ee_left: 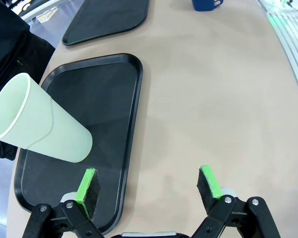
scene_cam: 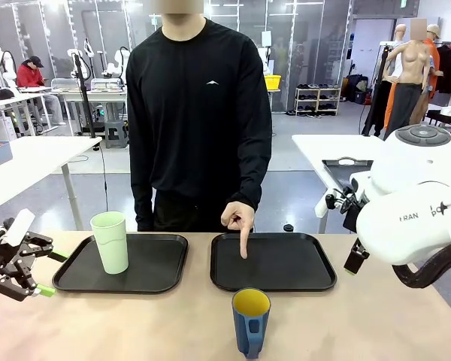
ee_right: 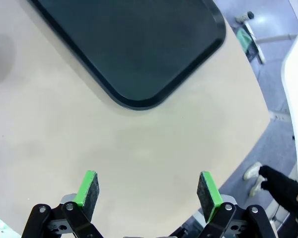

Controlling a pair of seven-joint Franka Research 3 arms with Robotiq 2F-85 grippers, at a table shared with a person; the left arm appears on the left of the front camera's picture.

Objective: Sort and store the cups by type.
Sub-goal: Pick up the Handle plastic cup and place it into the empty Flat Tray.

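A tall pale mint-green tumbler [scene_cam: 110, 241] stands upright on the left black tray [scene_cam: 161, 274]. The dark blue mug [scene_cam: 250, 321] with a yellow inside stands on the bare table near the front edge, below the right black tray [scene_cam: 301, 267]. My left gripper [scene_cam: 49, 273] hovers open at the table's left end, a short way from the tumbler [ee_left: 39, 129] and empty; in its wrist view the left gripper [ee_left: 149, 186] straddles the tray's rim [ee_left: 131, 124]. Beside the right tray's corner [ee_right: 139, 44], my right gripper [ee_right: 149, 191] hangs open over bare table.
A person in black stands at the far side, one hand [scene_cam: 239, 220] pointing a finger down onto the right tray. My right arm's white body [scene_cam: 413, 203] bulks over the table's right end. The table edge curves off close to the right gripper.
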